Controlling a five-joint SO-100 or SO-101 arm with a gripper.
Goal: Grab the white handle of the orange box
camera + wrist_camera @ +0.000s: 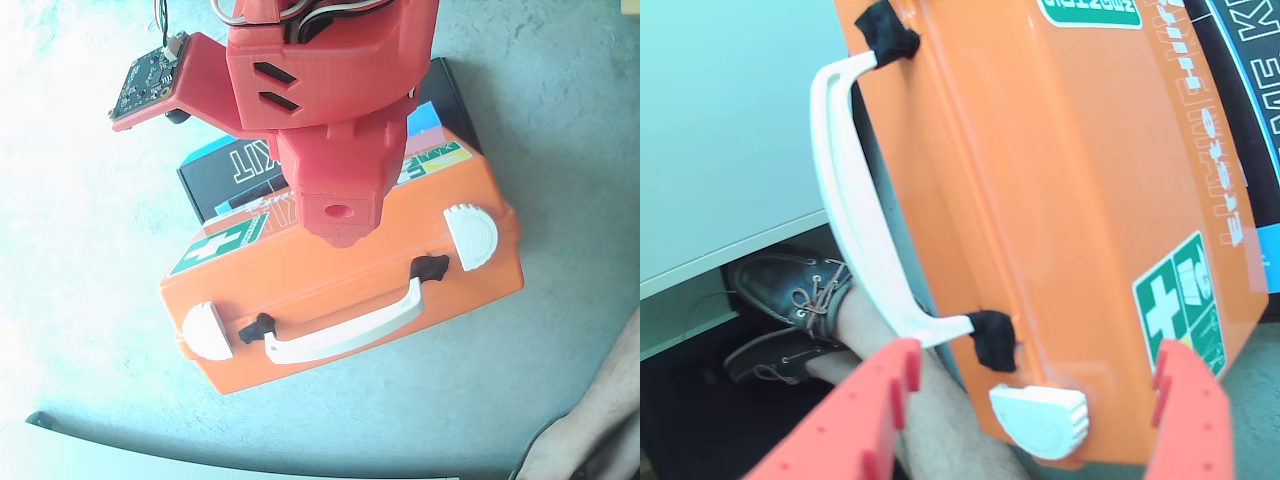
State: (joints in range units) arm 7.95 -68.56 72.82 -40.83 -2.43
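Above the orange box (340, 290), the red gripper (1035, 400) hangs with its fingers spread wide apart, empty; the white handle (345, 330) sits on the box's near side, untouched

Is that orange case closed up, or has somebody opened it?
Closed. The orange case shows one unbroken body with no gap along its edge, and both white latches sit flat against it beside the white handle.

Orange box (340, 300) with white handle (345, 330), black hinges, green-and-white cross label (218, 243); red fingers (875, 420).
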